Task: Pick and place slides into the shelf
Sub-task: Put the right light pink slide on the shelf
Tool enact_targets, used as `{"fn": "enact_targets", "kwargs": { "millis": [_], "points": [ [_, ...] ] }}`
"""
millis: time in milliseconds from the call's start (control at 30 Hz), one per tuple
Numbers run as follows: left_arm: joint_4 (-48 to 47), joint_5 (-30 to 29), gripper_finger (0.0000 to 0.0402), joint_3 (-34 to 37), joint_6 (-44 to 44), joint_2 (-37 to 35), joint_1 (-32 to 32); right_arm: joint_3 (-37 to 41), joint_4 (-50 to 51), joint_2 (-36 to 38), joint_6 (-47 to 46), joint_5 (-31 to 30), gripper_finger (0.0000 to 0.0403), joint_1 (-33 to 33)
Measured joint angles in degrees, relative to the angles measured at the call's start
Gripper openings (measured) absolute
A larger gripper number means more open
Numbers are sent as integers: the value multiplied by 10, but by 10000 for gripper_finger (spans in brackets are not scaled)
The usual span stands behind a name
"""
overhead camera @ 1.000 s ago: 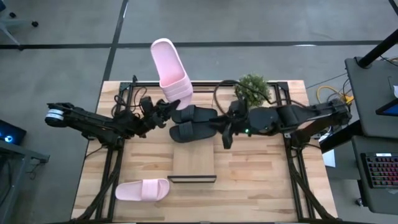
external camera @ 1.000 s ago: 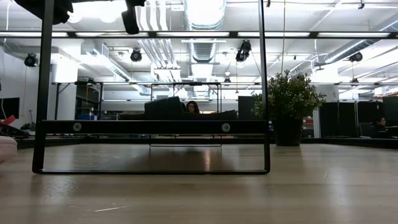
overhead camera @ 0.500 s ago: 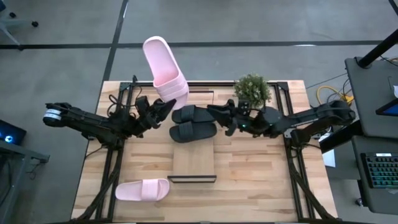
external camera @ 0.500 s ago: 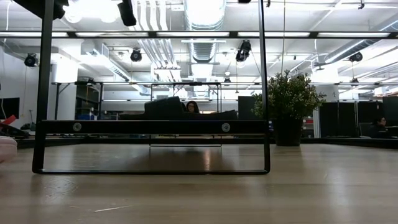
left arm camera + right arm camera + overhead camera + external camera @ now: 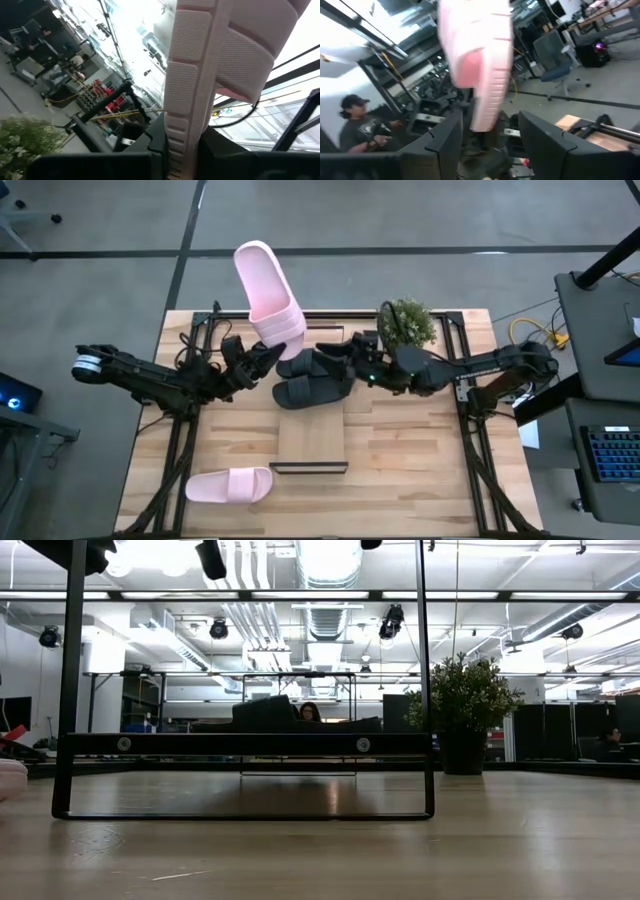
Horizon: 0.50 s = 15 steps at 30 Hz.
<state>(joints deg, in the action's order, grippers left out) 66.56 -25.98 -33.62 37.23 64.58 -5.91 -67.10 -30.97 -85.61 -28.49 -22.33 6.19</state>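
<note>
We see the left claw (image 5: 268, 358) gripping a pink slide (image 5: 268, 300) raised over the tabletop's (image 5: 420, 460) far edge. The right claw (image 5: 352, 360), fingers apart, hovers by two black slides (image 5: 310, 378) on the shelf (image 5: 312, 442). Another pink slide (image 5: 229, 485) lies near the front left corner.

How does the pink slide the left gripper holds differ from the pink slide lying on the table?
The held pink slide is raised, clamped at its strap end by the left gripper, heel out past the table's far edge. The loose pink slide lies on the tabletop near the front-left corner, ungripped. Both are pale pink with wide straps.
</note>
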Motion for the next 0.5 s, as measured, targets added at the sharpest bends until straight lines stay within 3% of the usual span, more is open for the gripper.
{"fn": "enact_targets", "kwargs": {
  "millis": [500],
  "points": [
    [8, 0, 25, -1, 0, 13, -1, -20, 19, -19, -35, 33, 185, -25]
  ]
}}
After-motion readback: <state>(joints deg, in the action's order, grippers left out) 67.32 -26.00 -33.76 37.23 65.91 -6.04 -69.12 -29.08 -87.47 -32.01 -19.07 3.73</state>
